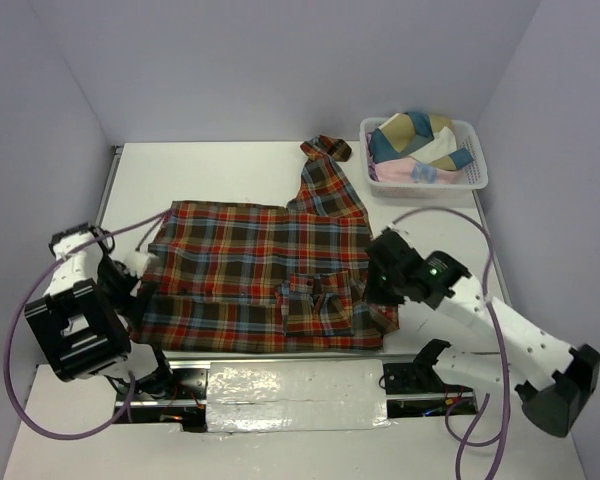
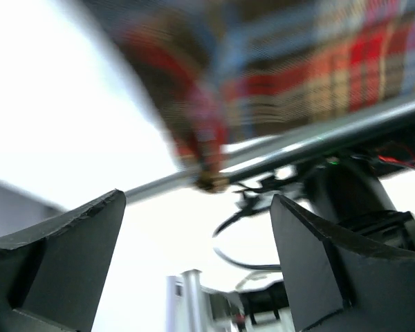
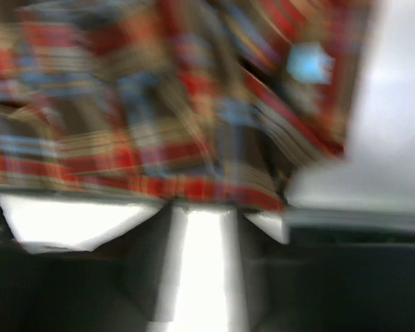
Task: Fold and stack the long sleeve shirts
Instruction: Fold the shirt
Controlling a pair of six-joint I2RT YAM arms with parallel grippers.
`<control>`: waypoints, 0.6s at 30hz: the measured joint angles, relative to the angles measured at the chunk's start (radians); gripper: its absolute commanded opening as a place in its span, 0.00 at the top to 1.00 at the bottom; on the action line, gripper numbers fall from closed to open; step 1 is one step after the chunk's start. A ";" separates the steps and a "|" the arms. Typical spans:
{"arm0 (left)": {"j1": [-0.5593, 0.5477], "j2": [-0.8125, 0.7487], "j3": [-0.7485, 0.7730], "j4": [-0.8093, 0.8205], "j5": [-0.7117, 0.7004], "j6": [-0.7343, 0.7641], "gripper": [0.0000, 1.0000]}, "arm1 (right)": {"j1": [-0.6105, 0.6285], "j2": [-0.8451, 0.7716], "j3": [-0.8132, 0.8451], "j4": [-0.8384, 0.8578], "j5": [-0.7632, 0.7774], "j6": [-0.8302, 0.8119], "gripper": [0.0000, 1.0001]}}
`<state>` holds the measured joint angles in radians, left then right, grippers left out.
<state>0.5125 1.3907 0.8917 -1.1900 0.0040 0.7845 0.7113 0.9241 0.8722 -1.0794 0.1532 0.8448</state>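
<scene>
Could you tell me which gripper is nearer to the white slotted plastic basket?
Right. The right gripper is at the red-orange plaid flannel shirt's collar end, toward the white basket; the left gripper is at its far end.

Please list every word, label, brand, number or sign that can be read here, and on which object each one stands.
None can be read in any view.
plaid shirt: a pale blue patch, perhaps a label, shows in the right wrist view, too blurred to read.
white basket: no print visible.
</scene>
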 measured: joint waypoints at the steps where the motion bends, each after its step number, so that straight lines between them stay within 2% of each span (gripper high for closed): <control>1: 0.000 0.011 0.048 -0.002 -0.001 -0.002 0.01 | 0.015 0.037 0.028 0.047 0.002 -0.031 1.00; 4: 0.000 0.043 0.205 0.017 0.010 -0.026 0.01 | 0.039 0.153 0.052 0.194 -0.023 -0.098 1.00; 7: 0.000 0.058 0.280 0.049 0.044 -0.060 0.01 | 0.044 0.283 0.052 0.302 -0.066 -0.136 1.00; 18: -0.019 0.166 0.299 0.146 0.124 -0.216 0.03 | 0.044 0.673 0.103 0.557 -0.182 -0.201 1.00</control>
<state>0.4938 1.5570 1.1912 -1.0435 0.1284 0.5682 0.7551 1.5970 0.9752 -0.5228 -0.0292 0.6441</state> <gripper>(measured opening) 0.978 0.008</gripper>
